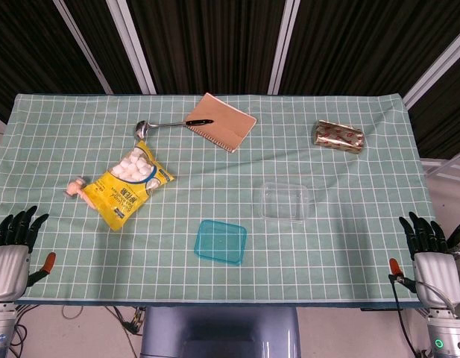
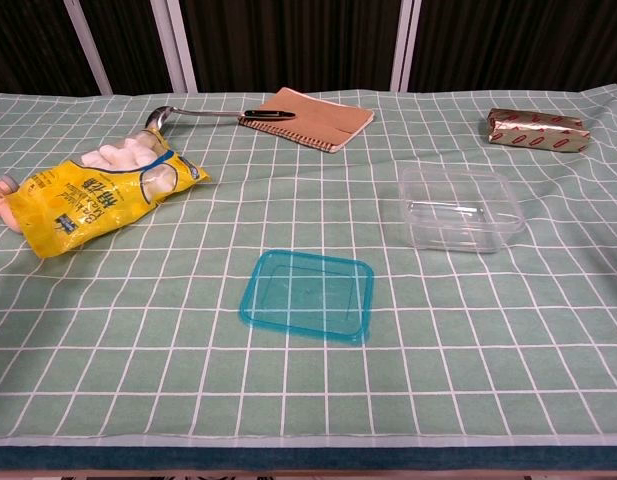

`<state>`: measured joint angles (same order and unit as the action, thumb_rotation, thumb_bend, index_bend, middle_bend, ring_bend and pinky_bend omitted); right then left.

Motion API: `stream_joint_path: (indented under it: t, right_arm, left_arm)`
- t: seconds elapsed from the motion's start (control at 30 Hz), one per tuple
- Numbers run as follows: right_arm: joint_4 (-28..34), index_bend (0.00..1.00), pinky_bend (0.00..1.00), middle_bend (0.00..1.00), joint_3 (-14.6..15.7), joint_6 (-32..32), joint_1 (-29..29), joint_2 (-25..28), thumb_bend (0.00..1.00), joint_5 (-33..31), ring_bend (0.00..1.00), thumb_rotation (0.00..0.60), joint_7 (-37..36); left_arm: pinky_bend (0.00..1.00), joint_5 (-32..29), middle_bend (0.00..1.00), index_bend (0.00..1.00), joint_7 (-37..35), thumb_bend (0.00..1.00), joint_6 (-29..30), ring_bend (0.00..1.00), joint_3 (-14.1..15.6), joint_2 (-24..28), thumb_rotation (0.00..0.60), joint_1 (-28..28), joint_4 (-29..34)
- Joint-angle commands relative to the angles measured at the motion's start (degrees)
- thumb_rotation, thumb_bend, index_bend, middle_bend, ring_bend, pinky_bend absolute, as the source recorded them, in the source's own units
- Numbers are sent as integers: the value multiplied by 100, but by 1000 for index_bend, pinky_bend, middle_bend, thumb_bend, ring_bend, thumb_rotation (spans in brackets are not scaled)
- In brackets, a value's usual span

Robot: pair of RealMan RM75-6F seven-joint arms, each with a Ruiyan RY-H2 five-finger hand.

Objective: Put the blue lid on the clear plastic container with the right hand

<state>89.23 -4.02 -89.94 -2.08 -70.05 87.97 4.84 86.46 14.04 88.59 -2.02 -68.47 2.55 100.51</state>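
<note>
The blue lid (image 1: 221, 241) (image 2: 309, 295) lies flat on the green checked cloth near the table's front middle. The clear plastic container (image 1: 285, 202) (image 2: 459, 207) stands uncovered a little behind and to the right of the lid. My right hand (image 1: 426, 247) hovers at the front right corner of the table, fingers spread and holding nothing, well to the right of the container. At the front left corner my left hand (image 1: 13, 242) is also empty with fingers apart. Neither hand shows in the chest view.
A yellow bag of white candies (image 1: 128, 183) (image 2: 94, 195) lies at the left, with a small pink item (image 1: 75, 187) beside it. A metal ladle (image 1: 166, 124) and a brown notebook (image 1: 221, 121) (image 2: 308, 117) lie at the back. A gold foil packet (image 1: 338, 136) (image 2: 538, 130) sits back right.
</note>
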Motion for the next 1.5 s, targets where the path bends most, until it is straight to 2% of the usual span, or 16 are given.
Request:
stream_joint_path:
  t: [0.03,0.37,0.47,0.9,1.0,1.17,1.3,1.37,1.5]
  right_arm:
    - [-1,0,0,0,-1,-4,0,-1,388,5,0,600,-4]
    - [56,0,0,0,-14,-44,32,15,388,-22,0,600,20]
    - [162,0,0,0,-12,-49,60,60,348,-54,0,600,-81]
    - [890,0,0,0,99,180,107,633,320,-130,0,600,-173]
    - [1225,0,0,0,30,477,-72,972,320,-198,0,600,-13]
    - [1590,0,0,0,-155,885,-406,1330,318,-246,0,600,-206]
    - [1583,0,0,0,-312,1258,-733,1241,319,-372,0,600,-193]
    - [1680,0,0,0,-441,1593,-1031,1026,319,-510,0,600,-120]
    - [1829,0,0,0,-747,2095,-1495,642,318,-1141,0,600,79]
  left_arm:
    - [0,4,0,131,-3,354,1,0,2,2,600,-1,3]
    - [0,14,0,132,-5,354,26,0,-6,8,600,-7,0]
    - [0,-2,0,131,3,354,19,0,-12,5,600,-6,-2]
    - [0,-35,0,131,18,354,-6,0,-16,-3,600,-1,52]
    - [0,-56,0,132,32,354,-35,0,-12,1,600,6,65]
    - [0,-37,0,131,22,354,-19,0,-5,5,600,-1,87]
    - [0,-65,0,131,12,354,-34,0,-9,14,600,-1,107]
    - [0,-118,0,131,4,354,-67,0,-21,20,600,6,113]
    - [0,-161,0,131,-10,354,-91,0,-33,36,600,13,136]
